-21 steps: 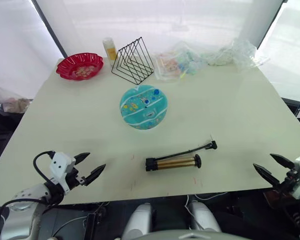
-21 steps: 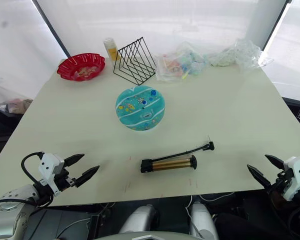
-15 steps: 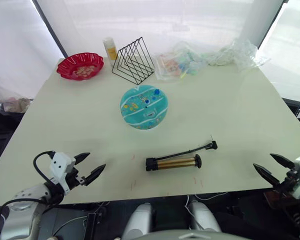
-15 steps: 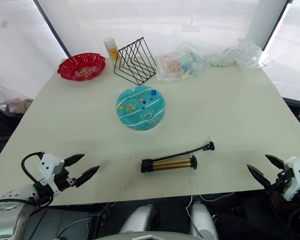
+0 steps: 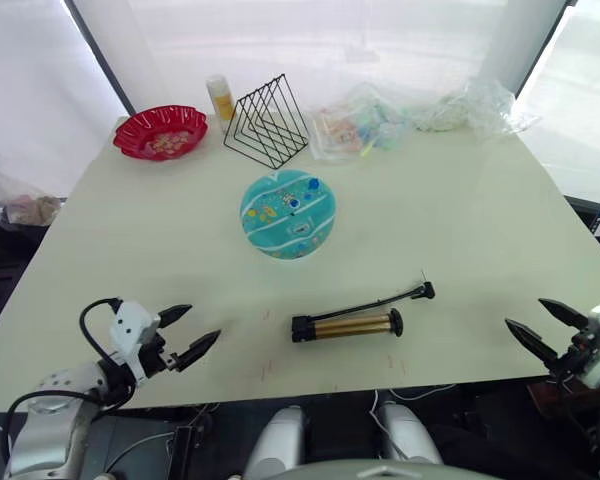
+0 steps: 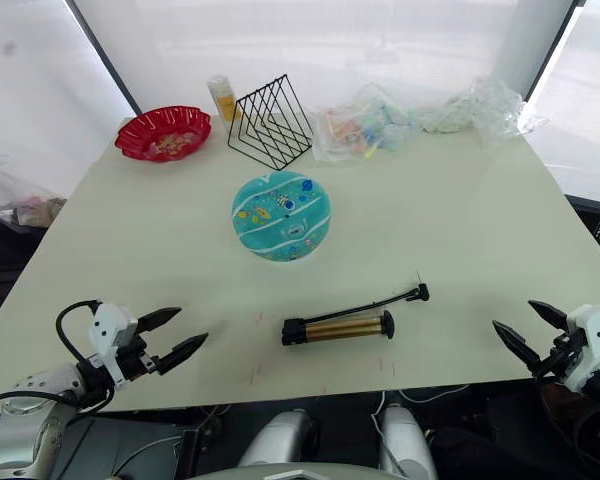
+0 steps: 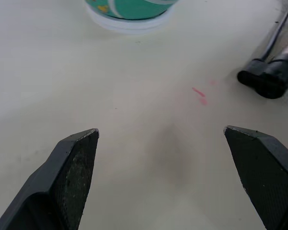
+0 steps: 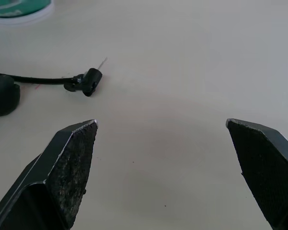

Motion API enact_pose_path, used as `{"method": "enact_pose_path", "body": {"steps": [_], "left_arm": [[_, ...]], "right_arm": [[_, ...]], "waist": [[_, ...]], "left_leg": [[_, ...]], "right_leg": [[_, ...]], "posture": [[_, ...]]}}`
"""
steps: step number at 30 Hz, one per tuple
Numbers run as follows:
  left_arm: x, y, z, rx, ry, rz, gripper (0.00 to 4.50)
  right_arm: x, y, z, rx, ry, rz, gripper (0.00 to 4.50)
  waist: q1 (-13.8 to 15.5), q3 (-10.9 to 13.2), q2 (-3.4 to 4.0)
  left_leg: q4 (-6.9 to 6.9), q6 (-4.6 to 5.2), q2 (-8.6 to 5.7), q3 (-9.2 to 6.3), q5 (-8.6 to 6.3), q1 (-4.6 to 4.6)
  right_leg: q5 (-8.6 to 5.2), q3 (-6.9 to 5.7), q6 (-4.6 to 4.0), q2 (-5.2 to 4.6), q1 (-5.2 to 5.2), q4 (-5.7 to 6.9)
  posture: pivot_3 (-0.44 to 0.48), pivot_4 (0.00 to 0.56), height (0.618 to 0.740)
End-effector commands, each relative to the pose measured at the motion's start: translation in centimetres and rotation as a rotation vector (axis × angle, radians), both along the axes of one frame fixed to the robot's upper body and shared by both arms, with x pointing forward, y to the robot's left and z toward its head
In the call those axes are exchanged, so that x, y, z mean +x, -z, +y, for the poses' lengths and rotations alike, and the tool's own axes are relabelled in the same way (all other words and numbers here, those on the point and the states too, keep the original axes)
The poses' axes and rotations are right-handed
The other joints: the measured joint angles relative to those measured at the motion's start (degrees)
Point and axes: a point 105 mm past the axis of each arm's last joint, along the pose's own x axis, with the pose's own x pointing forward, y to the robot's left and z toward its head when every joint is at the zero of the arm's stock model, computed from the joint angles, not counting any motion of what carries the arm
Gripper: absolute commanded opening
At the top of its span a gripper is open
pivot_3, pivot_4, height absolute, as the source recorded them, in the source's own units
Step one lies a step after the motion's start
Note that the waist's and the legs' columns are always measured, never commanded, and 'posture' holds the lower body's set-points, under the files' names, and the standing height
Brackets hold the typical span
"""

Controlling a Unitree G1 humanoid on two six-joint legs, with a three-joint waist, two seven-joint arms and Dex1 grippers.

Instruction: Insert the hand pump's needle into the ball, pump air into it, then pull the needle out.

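both hands spread wide, holding nothing | right hand [image 6: 529, 333] should be reaching for the needle [image 8: 102, 63] just ahead | left hand [image 5: 185, 335] heading for the pump

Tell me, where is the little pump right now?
The hand pump lies flat near the table's front edge, roughly midway between the two grippers, on the near side of the teal ball.

Bright daylight glared through the white translucent curtains [image 5: 310, 40] ahead of me; shadows stayed soft, my wrist views slightly blurred.
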Motion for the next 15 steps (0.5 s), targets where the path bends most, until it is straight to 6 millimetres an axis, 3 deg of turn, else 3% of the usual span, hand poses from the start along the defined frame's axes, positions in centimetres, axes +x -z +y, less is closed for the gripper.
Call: {"method": "enact_pose_path", "body": {"steps": [1,10,15], "left_arm": [[1.1,-2.1,-4.5,0.019,0.241,-0.035,4.44],[2.8,-3.5,-10.5,0.034,0.487,-0.032,4.44],[3.9,-4.0,-15.2,0.047,0.643,-0.042,4.44]], "right_arm": [[-0.9,-2.4,1.6,-0.055,-0.19,-0.075,4.5],[-1.6,-4.2,2.9,-0.047,-0.334,-0.104,4.5],[-2.3,-5.2,3.8,-0.045,-0.413,-0.151,4.5]], "waist": [[0.38,0.09,0.16],[-0.28,0.14,0.25],[0.85,0.19,0.33]], "left_leg": [[0.02,0.0,-0.05,-0.02,0.0,-0.01],[0.06,0.03,-0.14,-0.34,-0.02,-0.01],[0.1,0.0,-0.18,-0.98,0.0,-0.06]], "right_leg": [[0.0,-0.02,0.0,-0.03,0.03,0.0],[0.02,-0.29,0.06,-0.03,0.21,-0.08],[-0.03,-0.88,-0.02,0.0,0.52,-0.21]], "posture": [[0.0,0.15,0.74],[0.0,0.15,0.74],[0.0,0.15,0.74]]}}
